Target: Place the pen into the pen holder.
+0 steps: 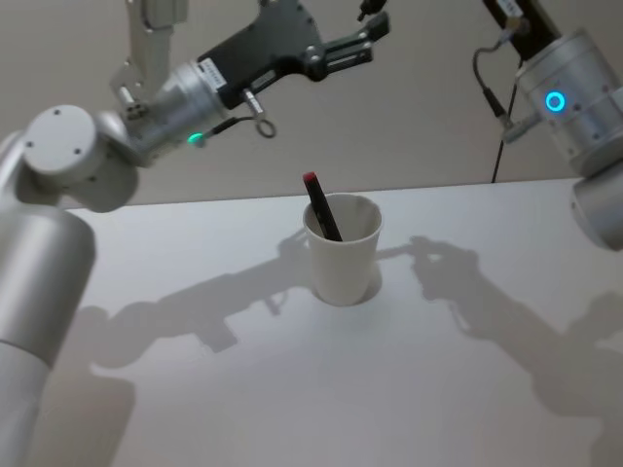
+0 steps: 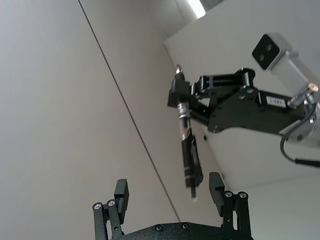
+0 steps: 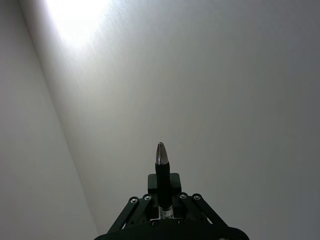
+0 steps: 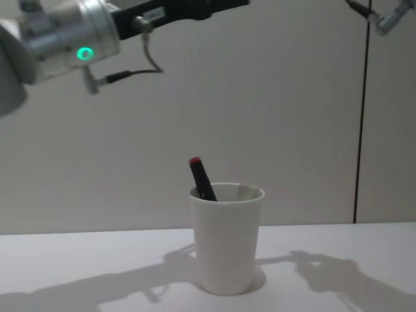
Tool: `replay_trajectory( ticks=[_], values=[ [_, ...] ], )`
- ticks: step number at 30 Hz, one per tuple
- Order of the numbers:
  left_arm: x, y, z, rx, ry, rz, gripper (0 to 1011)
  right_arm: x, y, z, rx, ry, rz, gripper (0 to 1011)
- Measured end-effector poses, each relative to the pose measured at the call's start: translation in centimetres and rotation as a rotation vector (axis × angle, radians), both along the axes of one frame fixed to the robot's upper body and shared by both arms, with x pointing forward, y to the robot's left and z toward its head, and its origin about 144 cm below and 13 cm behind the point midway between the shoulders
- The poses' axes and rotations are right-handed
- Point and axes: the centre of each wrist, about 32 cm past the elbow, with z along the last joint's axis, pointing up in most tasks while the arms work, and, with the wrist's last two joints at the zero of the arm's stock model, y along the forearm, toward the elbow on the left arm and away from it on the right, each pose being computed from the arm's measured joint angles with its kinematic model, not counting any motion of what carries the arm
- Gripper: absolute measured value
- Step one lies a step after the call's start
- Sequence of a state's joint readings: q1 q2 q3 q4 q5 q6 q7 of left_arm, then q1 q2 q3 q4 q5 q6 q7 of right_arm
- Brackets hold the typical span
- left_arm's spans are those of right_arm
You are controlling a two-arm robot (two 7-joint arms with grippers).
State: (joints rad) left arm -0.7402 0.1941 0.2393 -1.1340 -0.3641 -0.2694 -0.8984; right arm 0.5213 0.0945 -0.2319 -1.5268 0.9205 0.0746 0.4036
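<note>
We saw the pen (image 1: pixel 321 205) leaning in the cup (image 1: pixel 343 255); the left gripper (image 2: pixel 170 197) hung raised, fingers apart, while the right gripper (image 2: pixel 180 96) clamped a second pen (image 2: pixel 186 145).

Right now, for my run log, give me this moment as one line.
pen: in pen holder, leaning, red cap up | left claw: raised, open, empty | right claw: raised, shut on second pen

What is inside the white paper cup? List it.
A black pen with a red end cap leans inside the white paper cup, its cap above the rim. Its lower end is hidden by the cup wall.
</note>
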Motion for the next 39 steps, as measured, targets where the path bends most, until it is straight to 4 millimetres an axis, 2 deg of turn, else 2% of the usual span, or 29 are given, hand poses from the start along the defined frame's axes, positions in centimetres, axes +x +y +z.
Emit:
replay_trajectory(
  ticks=[6,17,28,39],
  values=[
    [-1.1,2.8,1.6,0.080,0.016,0.070,1001,-0.2,-0.7,-0.2,-0.010,0.000,-0.029,131],
    [-3.5,6.3,3.5,0.138,-0.017,0.216,1001,-0.3,-1.6,-0.7,-0.085,0.010,-0.087,131],
    [-5.5,8.0,4.5,0.147,-0.121,0.356,1001,0.1,-1.4,-2.5,-0.230,0.066,-0.138,131],
    [-6.7,8.8,5.2,0.144,-0.196,0.434,1001,0.9,-0.1,-5.5,-0.355,0.149,-0.152,131]
  ],
)
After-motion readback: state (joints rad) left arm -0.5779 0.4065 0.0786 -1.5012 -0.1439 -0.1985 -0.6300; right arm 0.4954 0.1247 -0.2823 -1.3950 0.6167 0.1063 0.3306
